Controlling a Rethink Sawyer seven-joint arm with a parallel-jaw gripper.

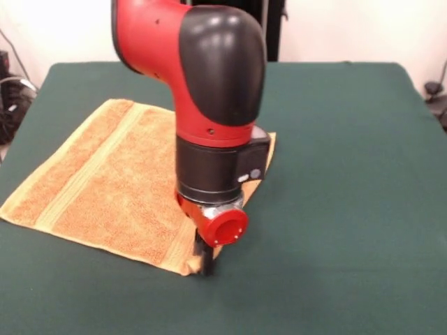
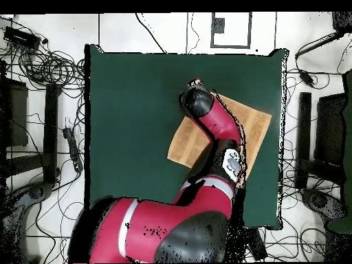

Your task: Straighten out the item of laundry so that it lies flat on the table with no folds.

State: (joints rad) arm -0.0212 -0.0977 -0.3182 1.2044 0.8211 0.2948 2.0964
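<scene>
Here we are working at the near corner of the small square orange-tan terry towel (image 1: 105, 181), where the front view shows a little bunched fold right under the tool; the rest of the cloth looks spread out on the large dark green felt-covered table (image 1: 349, 174), towards the left half in the front view. To do this step well, we judge that the corner should be drawn outward, away from the towel's middle and low over the felt, so the tucked bit unrolls instead of dragging the whole cloth along. We would keep the pull short and along the diagonal, since a sideways tug could ruck the paler yellowish band. The red and black arm (image 1: 209, 77) comes down steeply, its last link near vertical, and the gripper (image 1: 204, 262) stands touching or just above that corner. Only dark tips show beneath the red wrist flange (image 1: 222, 225), so we cannot tell whether the fingers are apart, together, or clamped on cloth. The overhead view hides the tool under the arm.
</scene>
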